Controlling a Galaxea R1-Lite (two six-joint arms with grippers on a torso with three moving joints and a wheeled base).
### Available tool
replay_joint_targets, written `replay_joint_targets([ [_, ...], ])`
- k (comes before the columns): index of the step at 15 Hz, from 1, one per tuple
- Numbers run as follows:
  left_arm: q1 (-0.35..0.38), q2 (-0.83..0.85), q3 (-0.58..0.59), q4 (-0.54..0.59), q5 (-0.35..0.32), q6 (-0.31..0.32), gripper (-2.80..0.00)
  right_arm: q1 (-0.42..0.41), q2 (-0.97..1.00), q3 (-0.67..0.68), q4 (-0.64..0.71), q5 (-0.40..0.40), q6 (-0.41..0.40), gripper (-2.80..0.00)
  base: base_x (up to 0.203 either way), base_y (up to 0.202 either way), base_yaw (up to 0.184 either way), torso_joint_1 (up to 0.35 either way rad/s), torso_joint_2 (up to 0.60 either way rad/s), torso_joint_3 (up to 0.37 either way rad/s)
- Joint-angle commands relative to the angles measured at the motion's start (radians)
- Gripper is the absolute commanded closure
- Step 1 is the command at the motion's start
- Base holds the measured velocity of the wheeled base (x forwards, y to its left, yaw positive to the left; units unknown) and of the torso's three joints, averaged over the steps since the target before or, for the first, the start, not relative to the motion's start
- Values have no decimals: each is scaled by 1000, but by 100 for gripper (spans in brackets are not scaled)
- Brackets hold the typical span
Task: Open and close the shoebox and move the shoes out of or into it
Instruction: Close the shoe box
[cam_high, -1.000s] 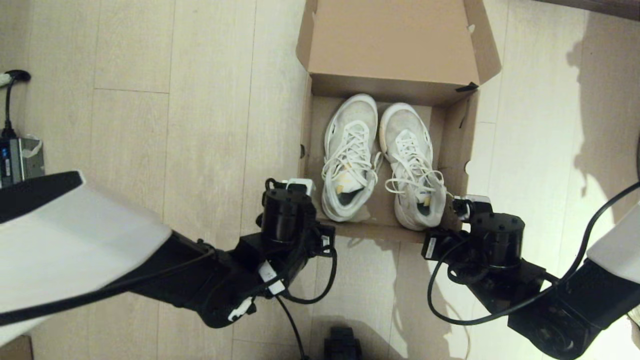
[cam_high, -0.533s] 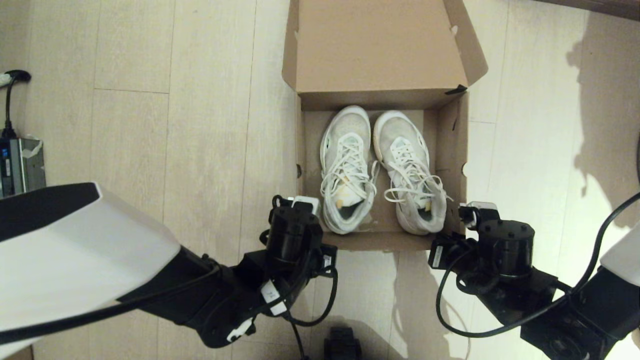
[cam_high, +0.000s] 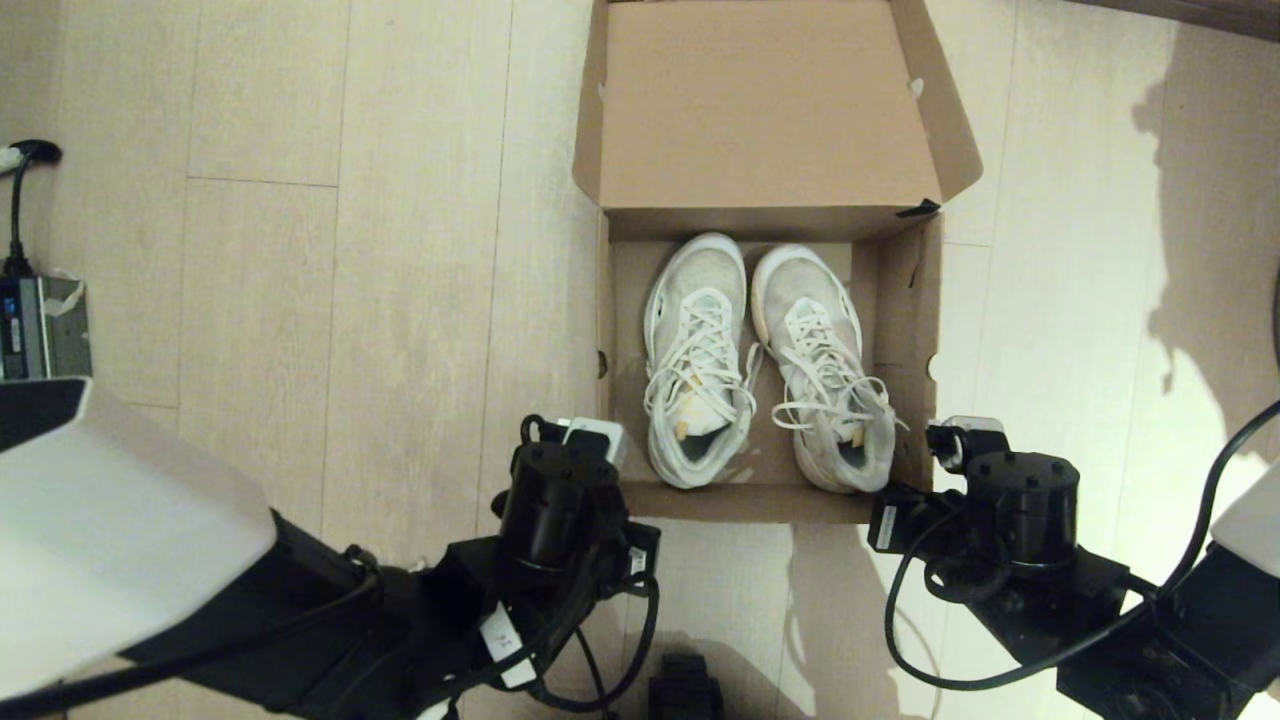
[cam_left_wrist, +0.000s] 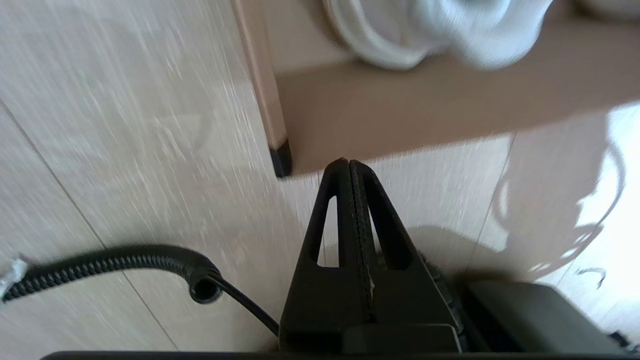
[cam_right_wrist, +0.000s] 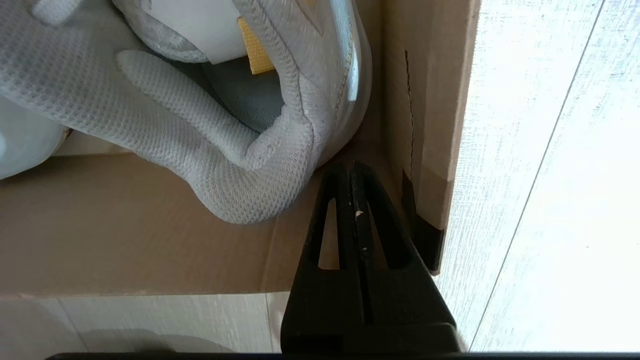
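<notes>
The brown cardboard shoebox (cam_high: 915, 300) stands open on the wooden floor, its lid (cam_high: 765, 110) folded back on the far side. The two white mesh sneakers lie side by side inside with heels toward me: the left shoe (cam_high: 698, 350) and the right shoe (cam_high: 825, 370). My left gripper (cam_left_wrist: 348, 161) is shut and empty over the floor, just outside the box's near left corner (cam_left_wrist: 280, 157). My right gripper (cam_right_wrist: 351, 164) is shut and empty, its tip at the near right corner, beside the right shoe's heel (cam_right_wrist: 240, 190).
A grey device (cam_high: 35, 325) with a black cable (cam_high: 18, 210) sits at the far left on the floor. A dark part of my base (cam_high: 685, 692) shows at the bottom centre. Bare floor boards lie on both sides of the box.
The shoebox with the shoes has slid toward me across the floor. Both arms have drawn back with it, staying at its near corners. Both grippers stayed shut.
</notes>
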Motion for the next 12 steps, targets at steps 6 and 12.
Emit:
replay_joint_targets([
  [6, -34, -84, 78, 4, 7, -4, 0, 0, -42, 123, -8, 2, 10, 0, 0, 0, 0, 0, 0, 0],
  [12, 18, -106, -83, 5, 3, -10, 0, -2, -115, -41, -5, 1, 2, 0, 0, 0, 0, 0, 0, 0],
])
